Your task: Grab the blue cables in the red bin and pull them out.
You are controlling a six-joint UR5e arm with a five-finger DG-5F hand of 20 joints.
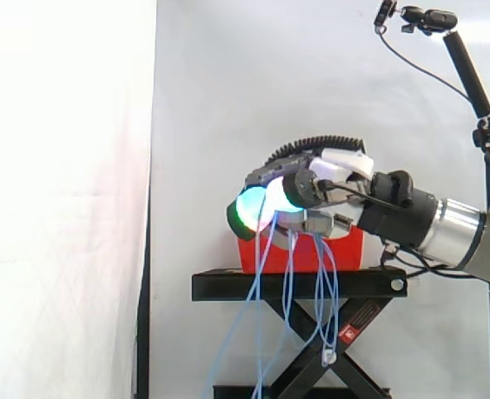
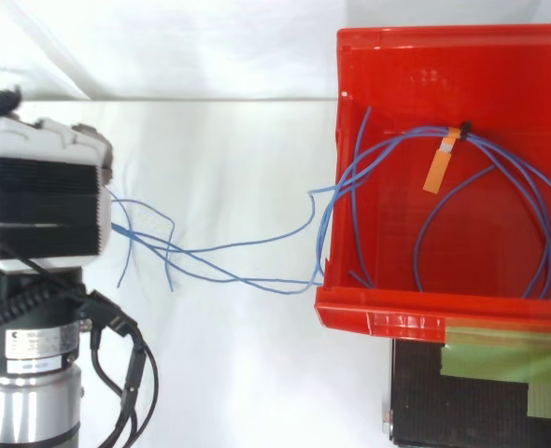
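Blue cables [image 2: 280, 280] partly out: your hand [image 1: 311, 195] has fingers curled tight round strands; big loops lie inside red bin [image 2: 378, 322], you need more pull.

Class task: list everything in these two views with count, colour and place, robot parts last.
red bin: one, red, on the black stand
black stand: one, black, under the bin
blue cables: one bundle, blue, from the bin over its wall to the hand
orange tag: one, orange, on cables inside the bin
green tape: strips, green, on the stand top
camera: one, black, upper right in side view
white curtain: one, white, behind everything
hand: one, grey and white, curled on the cables beside the bin
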